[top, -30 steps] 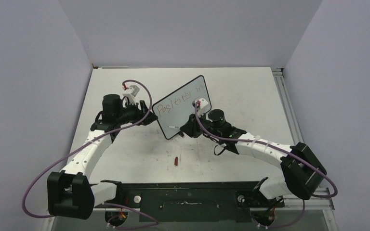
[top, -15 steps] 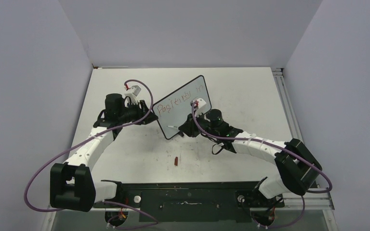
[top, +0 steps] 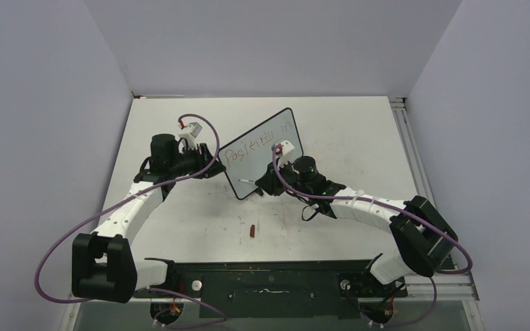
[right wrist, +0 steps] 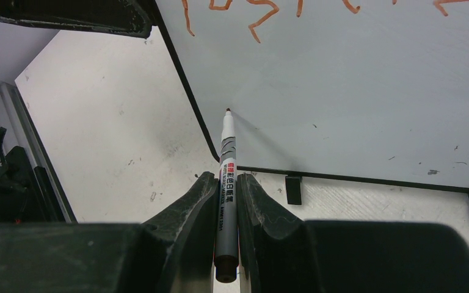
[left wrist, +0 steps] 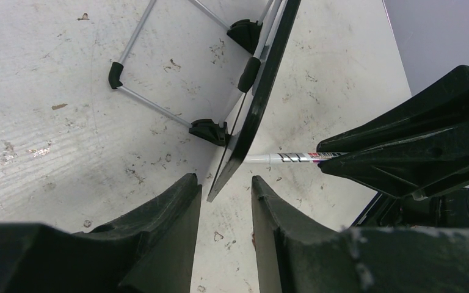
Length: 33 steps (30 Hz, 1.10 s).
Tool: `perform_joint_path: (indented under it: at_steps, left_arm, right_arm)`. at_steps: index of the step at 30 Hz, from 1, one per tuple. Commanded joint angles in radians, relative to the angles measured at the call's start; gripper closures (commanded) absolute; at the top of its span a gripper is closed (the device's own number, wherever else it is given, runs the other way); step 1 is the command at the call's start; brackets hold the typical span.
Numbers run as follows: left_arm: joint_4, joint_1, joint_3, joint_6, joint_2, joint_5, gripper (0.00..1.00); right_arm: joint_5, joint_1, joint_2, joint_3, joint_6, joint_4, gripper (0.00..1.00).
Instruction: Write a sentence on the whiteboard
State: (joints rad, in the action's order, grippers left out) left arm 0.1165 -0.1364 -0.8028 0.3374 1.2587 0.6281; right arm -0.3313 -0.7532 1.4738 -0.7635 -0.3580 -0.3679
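Observation:
The whiteboard [top: 266,162] stands tilted on the table's middle, black-framed. The sentence [top: 252,146] is one slanted line of reddish words across its upper part; its lower strokes show in the right wrist view [right wrist: 256,27]. My right gripper [right wrist: 226,177] is shut on a grey marker [right wrist: 227,165]. The marker's tip rests at the board's bare lower-left face [right wrist: 354,91], where tip and shadow meet. My left gripper [left wrist: 223,183] is open. The board's edge [left wrist: 256,104] ends between its fingertips without visibly touching them. The marker [left wrist: 287,157] pokes in from the right there.
A small red cap [top: 252,230] lies on the table in front of the board. The board's wire stand [left wrist: 152,104] with black feet spreads behind it. The tabletop [top: 359,138] is smudged white, with grey walls around it and a metal rail along the right edge.
My right gripper and the marker have shifted slightly left along the board's lower part. My left arm has pulled in a little and keeps its place at the board's left edge.

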Motion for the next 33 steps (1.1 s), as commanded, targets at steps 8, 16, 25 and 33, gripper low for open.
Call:
perform_joint_path:
  at_steps: [8, 16, 25, 33]
  left_arm:
    - [-0.044, 0.0, -0.045, 0.002, 0.002, 0.024, 0.68]
    - [-0.043, -0.001, -0.045, 0.001, 0.005, 0.027, 0.7]
    - [-0.045, 0.0, -0.045, 0.002, 0.006, 0.031, 0.71]
    - [-0.047, -0.002, -0.045, 0.003, 0.009, 0.037, 0.71]
  right_arm:
    - [-0.008, 0.001, 0.014, -0.049, 0.011, -0.112, 0.95]
    - [-0.029, -0.001, 0.029, -0.053, 0.022, -0.103, 0.95]
    - [-0.027, -0.015, 0.042, -0.046, 0.039, -0.068, 0.95]
    - [-0.001, -0.02, 0.041, -0.014, 0.044, -0.056, 0.95]
